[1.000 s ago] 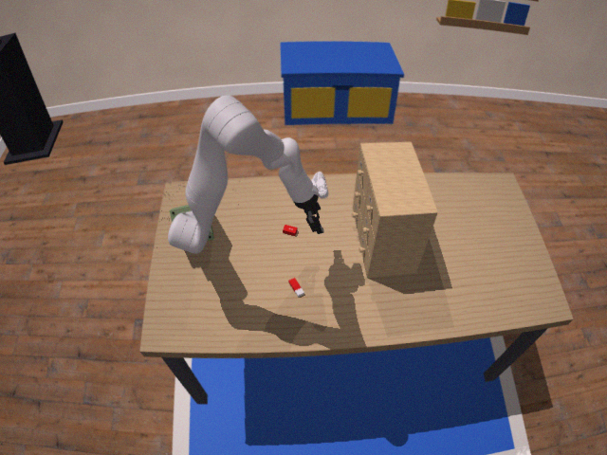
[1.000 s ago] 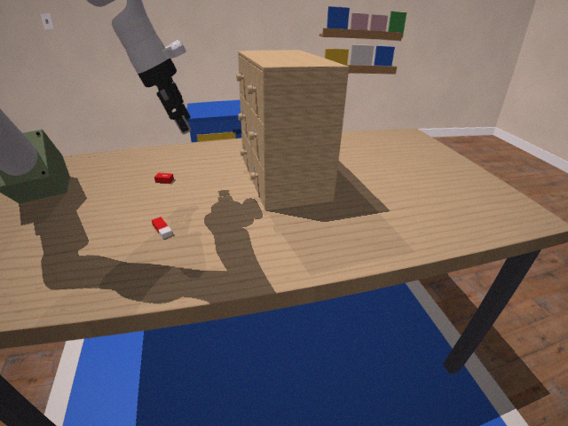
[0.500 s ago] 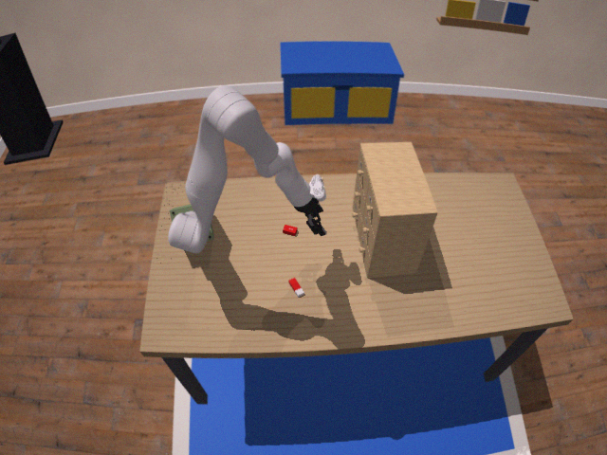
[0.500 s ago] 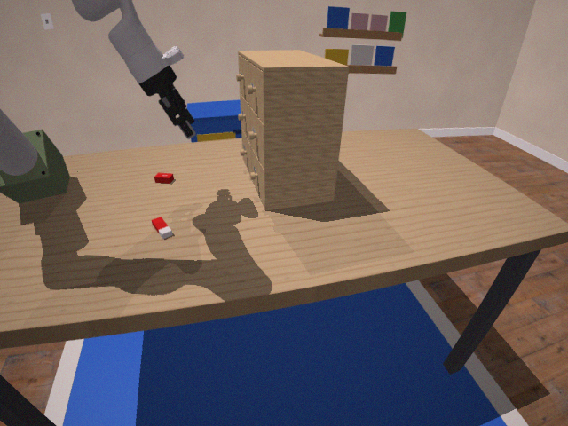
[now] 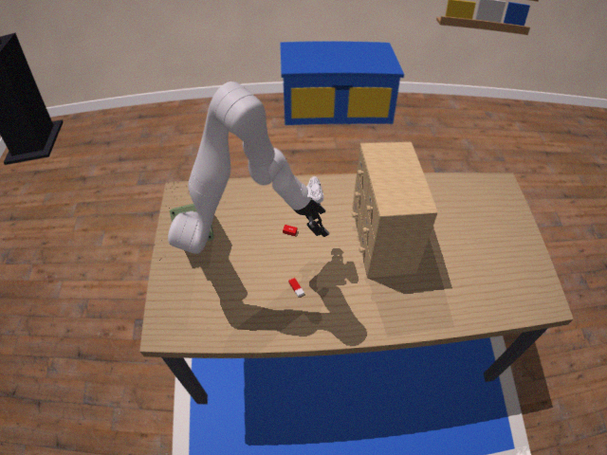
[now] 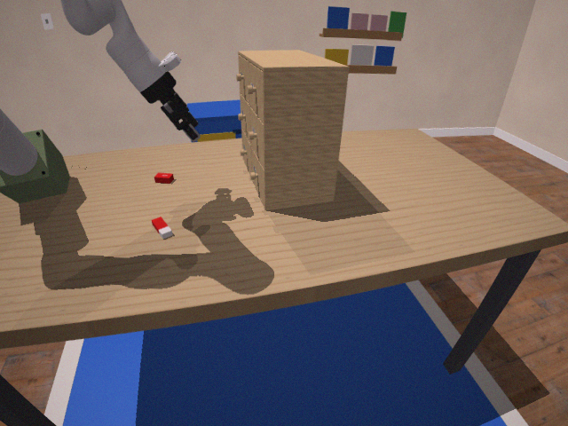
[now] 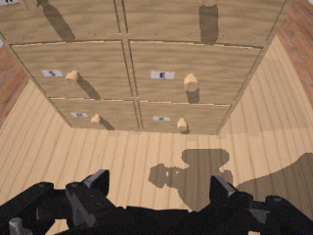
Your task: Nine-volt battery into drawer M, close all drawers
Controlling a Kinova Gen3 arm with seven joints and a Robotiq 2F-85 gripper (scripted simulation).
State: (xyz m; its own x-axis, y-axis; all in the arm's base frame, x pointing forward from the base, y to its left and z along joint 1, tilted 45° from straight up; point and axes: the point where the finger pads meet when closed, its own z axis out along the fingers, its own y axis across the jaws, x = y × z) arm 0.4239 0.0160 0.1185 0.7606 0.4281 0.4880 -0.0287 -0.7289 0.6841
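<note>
Open gripper in the air before a shut chest; battery out on the bench

The fingers of the gripper are spread wide with nothing between them, above the bench and apart from the chest. The drawers look pushed in; S and E are legible in the wrist view, the lowest labels too small to read surely.

The red block, apparently the nine-volt battery, lies between the arm's mount and the chest, nearer the bench edge facing the blue cabinet than the edge over the rug. A red-and-white block lies closer to that rug-side edge. The mount is near the bench's short edge, towards its cabinet-side corner; the chest stands towards the opposite short edge.

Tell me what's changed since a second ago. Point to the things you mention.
The open fingers (image 5: pixel 321 229) (image 6: pixel 192 132) shifted slightly toward the chest (image 5: pixel 396 181) (image 6: pixel 303 132) (image 7: pixel 225 69) and down, the forearm (image 5: pixel 291 188) (image 6: pixel 130 57) slanting more. Nothing was taken hold of or let go. The chest, the red block (image 5: pixel 289 229) (image 6: pixel 163 177) and the red-and-white one (image 5: pixel 296 286) (image 6: pixel 161 226) stayed put.
</note>
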